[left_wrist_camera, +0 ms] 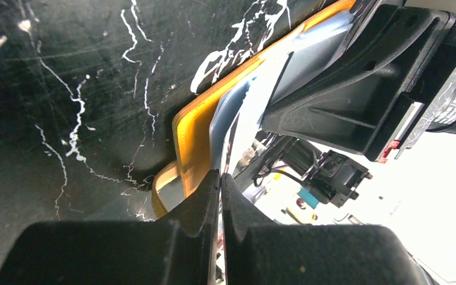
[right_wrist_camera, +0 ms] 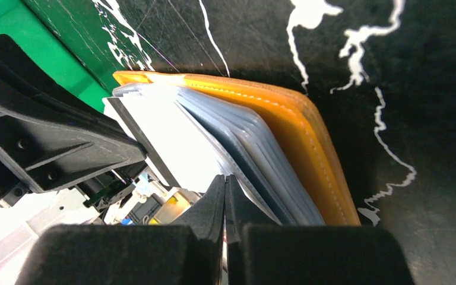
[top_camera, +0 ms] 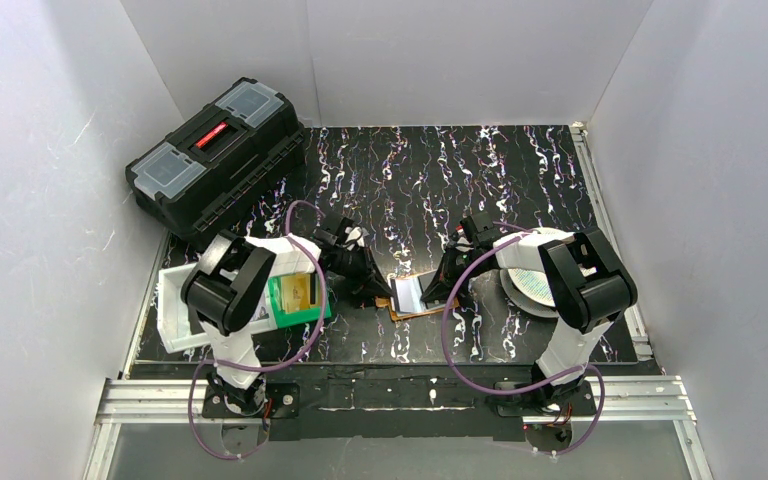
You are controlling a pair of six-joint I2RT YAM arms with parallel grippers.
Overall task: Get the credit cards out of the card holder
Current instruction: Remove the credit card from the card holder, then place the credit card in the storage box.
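Left end effector point(left_wrist_camera: 220, 178): fingers pressed together, nipping the edge of a clear pocket leaf of the card holder point(left_wrist_camera: 191, 133). Right end effector point(right_wrist_camera: 224, 181): fingers pressed together amid the fanned leaves; whether a leaf is caught, cannot tell. Holder lies open on the bench point(top_camera: 520, 170) between both arms, orange cover down, leaves raised. Green bin point(top_camera: 282, 312) just left, a gold-yellow card point(top_camera: 300, 290) inside.

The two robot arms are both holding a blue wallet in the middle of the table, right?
No, not blue. The card holder is orange, as the right wrist view shows. The left fingers and right fingers both hold it in the middle of the table.
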